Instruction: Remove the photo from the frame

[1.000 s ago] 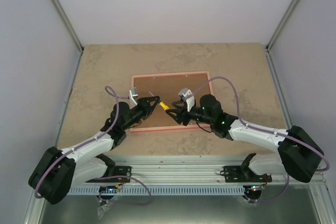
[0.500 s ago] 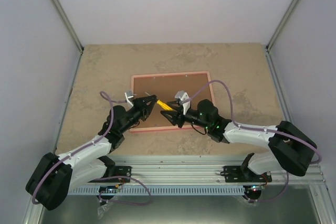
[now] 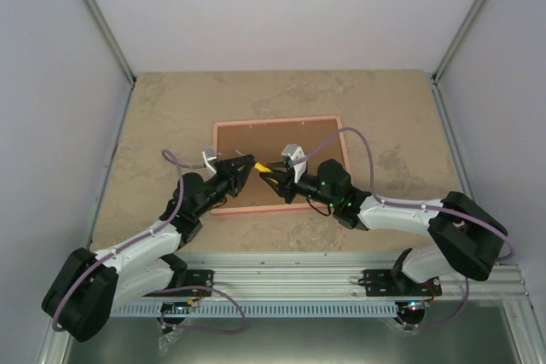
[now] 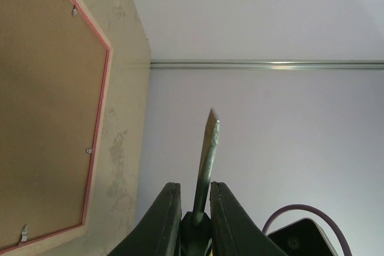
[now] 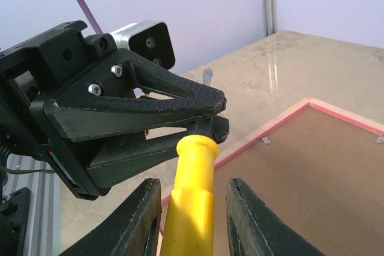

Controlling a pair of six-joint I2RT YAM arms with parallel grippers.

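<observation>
Between the closed fingers of the left gripper (image 4: 195, 189), a screwdriver's blade (image 4: 207, 148) is sitting clamped. The right gripper (image 5: 193, 193) is straddling the yellow handle (image 5: 193, 214), not yet clamped on it. Beneath both, the frame (image 3: 281, 119) is lying back-up, hiding the photo. This looks like a handover; prying the tabs (image 4: 89, 150) next will need a firm right grip.

White links (image 3: 141, 241), black joints (image 3: 85, 286), purple cables (image 3: 363, 136); seemingly a green light (image 3: 342, 205).

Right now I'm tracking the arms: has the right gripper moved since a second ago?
Yes. The right gripper has shifted left, away from the frame's right edge, toward the left gripper.
</observation>
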